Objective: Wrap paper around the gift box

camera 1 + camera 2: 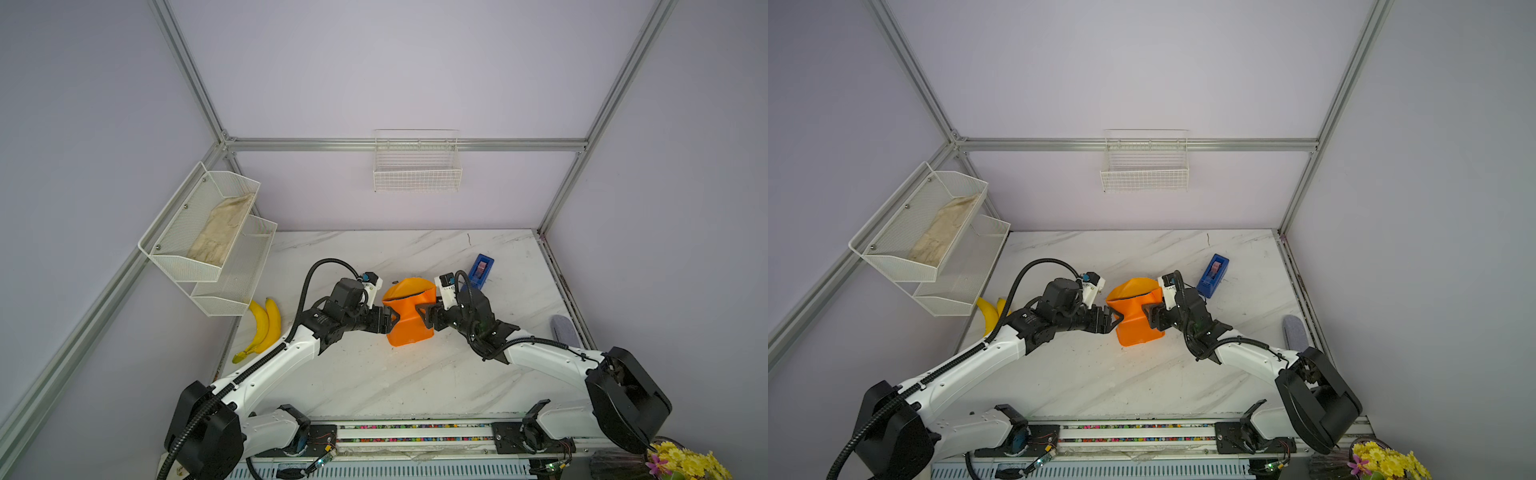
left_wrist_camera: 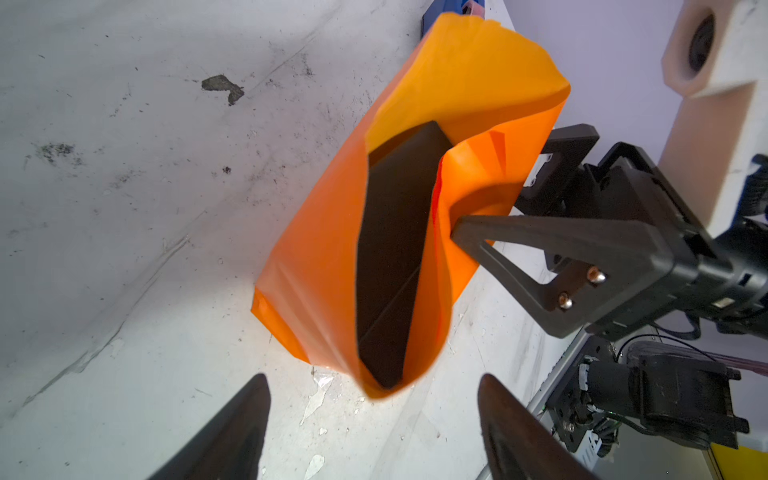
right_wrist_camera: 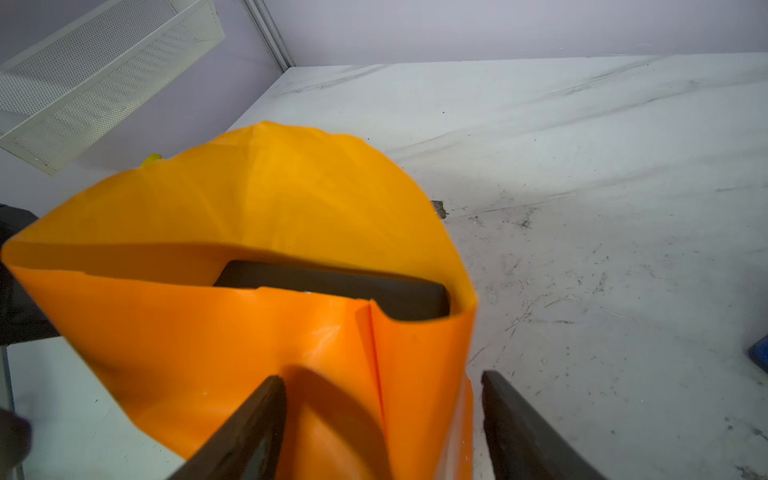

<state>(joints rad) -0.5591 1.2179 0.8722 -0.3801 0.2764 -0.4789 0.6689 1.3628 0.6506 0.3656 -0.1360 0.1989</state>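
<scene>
The orange paper [image 1: 409, 318] [image 1: 1136, 322] stands mid-table, folded up around the gift box like a loose sleeve with open ends. Only a dark strip of the gift box [image 2: 395, 249] [image 3: 332, 286] shows inside the paper [image 2: 316, 257] [image 3: 249, 199]. My left gripper [image 1: 395, 322] [image 1: 1119, 320] [image 2: 372, 376] is open at the sleeve's left side, its tips just short of the paper and holding nothing. My right gripper [image 1: 423, 318] [image 1: 1146, 316] [image 3: 382, 376] is open on the right side. One of its fingers [image 2: 540, 245] dents the paper wall, and a paper fold lies between the spread jaws.
A blue tape dispenser [image 1: 481, 271] [image 1: 1212, 274] stands just behind the right arm. Bananas [image 1: 262, 328] lie at the table's left edge under a white mesh wall shelf [image 1: 208, 237]. A grey object [image 1: 563, 330] lies by the right edge. A wire basket [image 1: 417, 166] hangs on the back wall.
</scene>
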